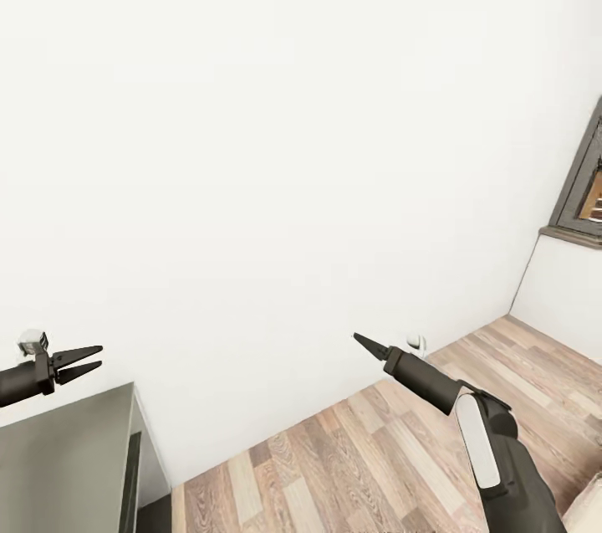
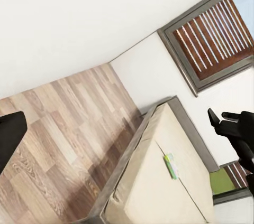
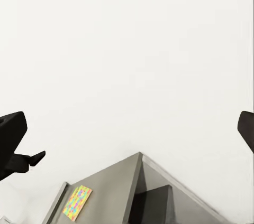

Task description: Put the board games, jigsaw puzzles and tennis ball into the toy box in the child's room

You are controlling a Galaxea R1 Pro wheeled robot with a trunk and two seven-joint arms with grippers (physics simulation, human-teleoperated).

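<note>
Left gripper (image 1: 88, 360): fingers spread a little, holding nothing, raised over the table (image 1: 67, 449) corner.
Right gripper (image 1: 364, 342): fingers spread apart, seen edge-on in the head view, empty, hanging above the floor (image 1: 351, 449).
Toys: one jigsaw puzzle (image 3: 77, 202) lay flat on the table; one board game (image 2: 170, 166) lay on the bed (image 2: 159, 192).
Facing: a blank wall (image 1: 276, 123).
Risk: turning toward either piece of furniture, the outstretched arms could probably clip the wall or the table edge.

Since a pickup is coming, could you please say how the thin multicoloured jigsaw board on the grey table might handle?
The thin multicoloured jigsaw board lies flat, so it probably won't roll. Being thin, it looks light and hard to get under.
</note>
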